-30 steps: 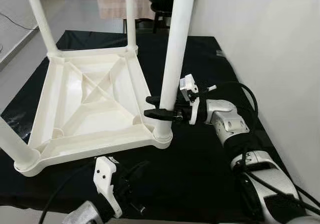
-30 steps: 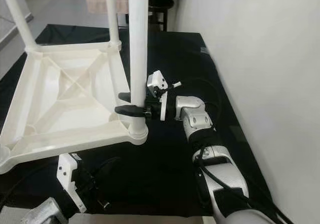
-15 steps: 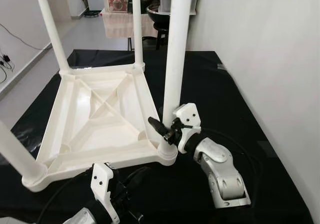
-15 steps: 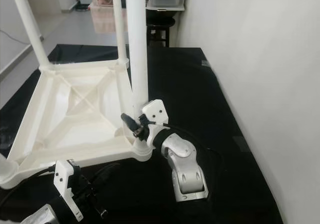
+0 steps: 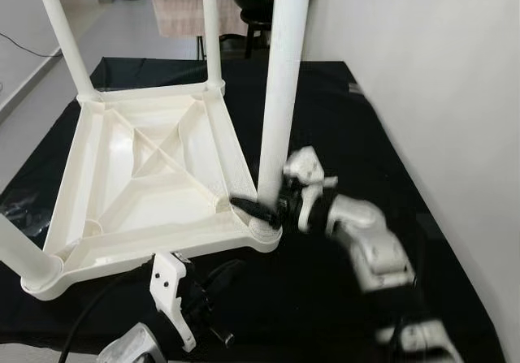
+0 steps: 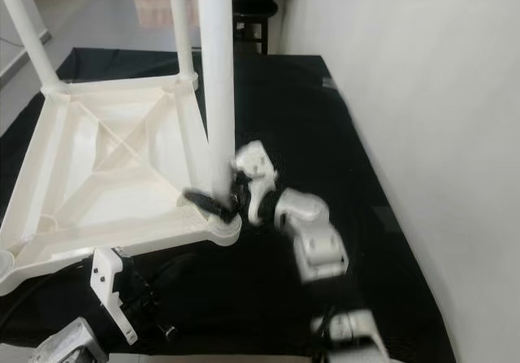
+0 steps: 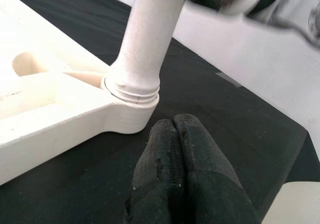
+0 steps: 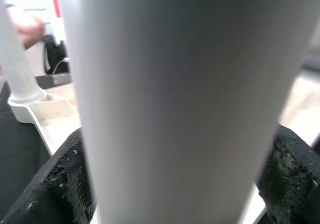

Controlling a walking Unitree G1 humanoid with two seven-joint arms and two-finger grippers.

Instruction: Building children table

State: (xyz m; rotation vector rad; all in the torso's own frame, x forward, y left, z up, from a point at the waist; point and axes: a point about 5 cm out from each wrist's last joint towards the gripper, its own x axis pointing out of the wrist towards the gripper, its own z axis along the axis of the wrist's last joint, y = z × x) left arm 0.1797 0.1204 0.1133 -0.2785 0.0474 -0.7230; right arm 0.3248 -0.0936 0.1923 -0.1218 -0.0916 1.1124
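The left gripper (image 7: 175,154) is held low at the near edge of the black mat (image 5: 325,298), its fingers pressed together and holding nothing, just short of the near corner socket (image 7: 131,101).

Beyond it, the children's table (image 5: 138,176) lies upside down on the mat, underside ribs facing up. Four legs stand in its corner sockets. The near-right leg (image 5: 280,87) is upright in its socket.

The right gripper (image 5: 262,209) is pinched around that leg just above the socket, one finger on each side of the tube, as the right wrist view confirms.

The step in hand is judged to be seating the last leg. The next move calls for a firm push straight down the leg's axis, or a twist if threaded, with the leg kept vertical so that it does not bind.
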